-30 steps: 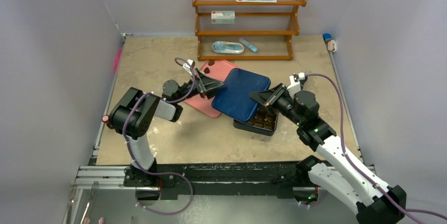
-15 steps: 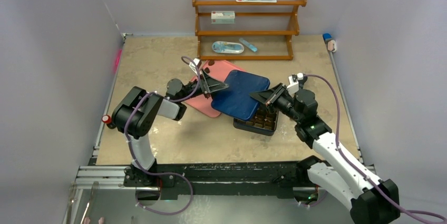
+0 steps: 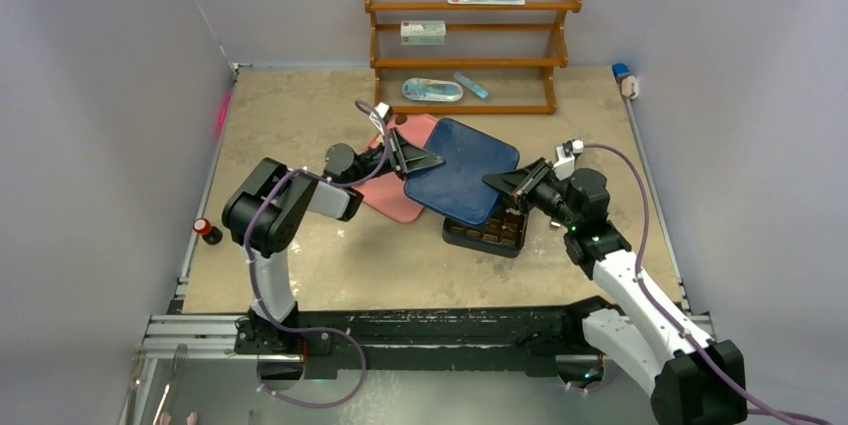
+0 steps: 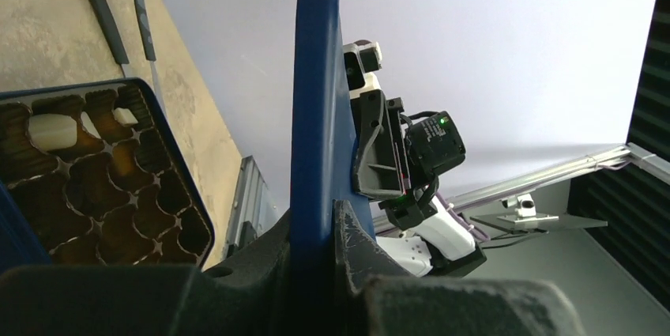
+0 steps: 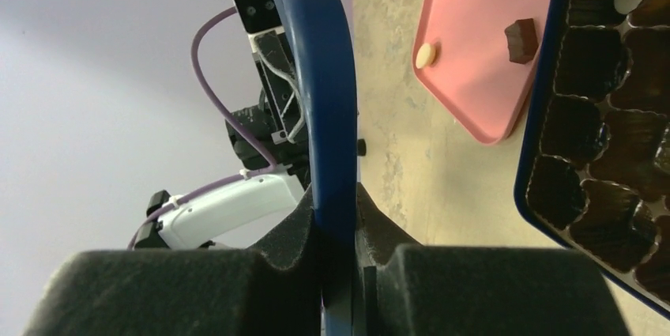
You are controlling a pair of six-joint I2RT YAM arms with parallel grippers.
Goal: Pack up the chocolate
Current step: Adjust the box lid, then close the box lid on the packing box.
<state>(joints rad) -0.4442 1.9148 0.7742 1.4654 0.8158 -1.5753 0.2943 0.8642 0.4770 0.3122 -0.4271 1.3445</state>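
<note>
Both grippers hold a flat blue lid [image 3: 462,170] tilted in the air over the dark gridded box [image 3: 490,233]. My left gripper [image 3: 425,160] is shut on its left edge and my right gripper [image 3: 497,183] is shut on its right edge. In the left wrist view the lid [image 4: 316,99] runs edge-on up between the fingers [image 4: 351,229]. The right wrist view has the lid [image 5: 324,75] clamped the same way. On the pink tray [image 5: 482,59] lie a dark chocolate [image 5: 521,39] and a cream one [image 5: 425,54]. The box [image 4: 103,186] holds a cream piece [image 4: 54,126].
A wooden shelf [image 3: 470,40] with small packets stands at the back of the table. A small red-capped object [image 3: 208,231] sits by the left edge. Grey walls close in both sides. The pink tray [image 3: 385,195] lies partly under the lid.
My left gripper has moved right onto the lid's left edge and shut on it. The lid has shifted only a little. My right gripper has kept its grip.
</note>
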